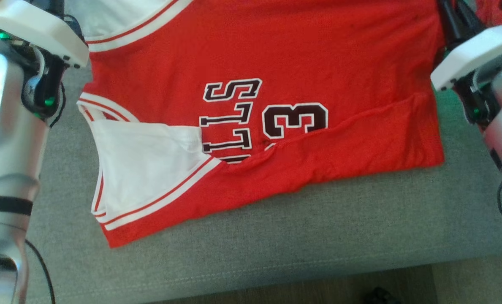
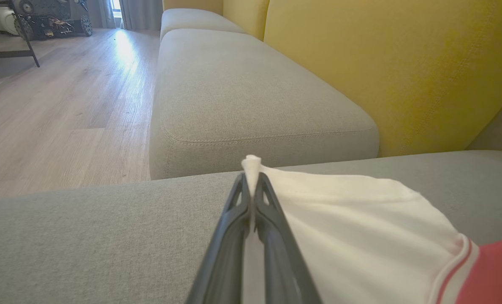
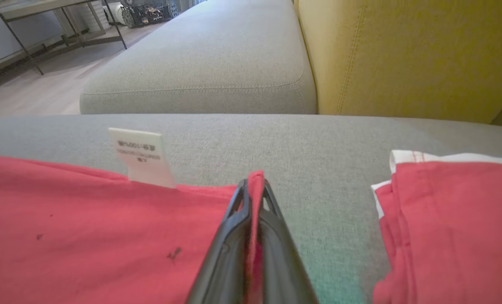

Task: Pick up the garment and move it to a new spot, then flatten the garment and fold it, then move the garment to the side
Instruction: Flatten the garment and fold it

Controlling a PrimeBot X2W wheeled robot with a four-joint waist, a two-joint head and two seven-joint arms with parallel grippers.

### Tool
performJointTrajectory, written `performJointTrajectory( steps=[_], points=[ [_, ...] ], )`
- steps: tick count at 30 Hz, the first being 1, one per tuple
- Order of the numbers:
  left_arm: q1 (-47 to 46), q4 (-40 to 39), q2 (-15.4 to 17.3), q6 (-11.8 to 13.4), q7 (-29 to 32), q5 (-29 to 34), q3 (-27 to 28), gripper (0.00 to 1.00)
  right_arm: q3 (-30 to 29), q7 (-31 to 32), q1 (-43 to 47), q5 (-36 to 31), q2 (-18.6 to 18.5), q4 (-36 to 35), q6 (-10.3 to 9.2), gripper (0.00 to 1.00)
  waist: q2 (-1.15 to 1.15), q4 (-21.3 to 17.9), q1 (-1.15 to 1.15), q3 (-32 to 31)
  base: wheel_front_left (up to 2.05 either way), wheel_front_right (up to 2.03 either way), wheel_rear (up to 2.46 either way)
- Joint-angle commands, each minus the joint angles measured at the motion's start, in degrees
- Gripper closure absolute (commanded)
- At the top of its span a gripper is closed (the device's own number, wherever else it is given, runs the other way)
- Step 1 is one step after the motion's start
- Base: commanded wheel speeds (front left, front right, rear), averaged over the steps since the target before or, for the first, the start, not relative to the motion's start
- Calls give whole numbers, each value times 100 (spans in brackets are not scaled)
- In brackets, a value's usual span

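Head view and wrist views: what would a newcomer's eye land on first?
The red jersey, spread across the grey sofa cushion, its near edge folded back over part of the dark lettering. In the wrist views, the left gripper pinches a white corner of it and the right gripper a red edge, with the yellow backrest behind.

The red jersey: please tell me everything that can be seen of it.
The red jersey is a sleeveless basketball top of thin cloth, with white parts edged in red stripes, dark letters and a 3 outlined in white. It lies spread on the grey sofa cushion, its near edge folded over part of the print. The left gripper pinches a white corner; the right gripper pinches a red edge near a white label.
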Motion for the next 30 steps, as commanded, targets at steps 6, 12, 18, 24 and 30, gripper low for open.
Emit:
performJointTrajectory(
  steps=[6,12,18,24,30],
  points=[
    [-209,40,244,-136,-44,42,-54,100,61,-89,24,-50,-31,-108,-4,100,0,10,0,-104,0,0,0],
    [117,-15,475,-244,169,96,-418,100,122,-93,372,-64,-184,-287,-4,100,0,44,0,-431,0,0,0],
    [572,-296,693,-272,210,-110,-463,100,151,-94,853,-6,-336,-457,-4,100,0,129,0,-886,0,0,0],
    [1146,-882,897,-286,505,-375,-561,100,237,-95,1338,135,-599,-765,-4,100,0,272,0,-1223,0,0,0],
    [1821,-1667,1225,-292,936,-583,-740,100,417,18,1679,315,-849,-1043,-4,100,0,374,0,-1442,0,0,0]
  ],
)
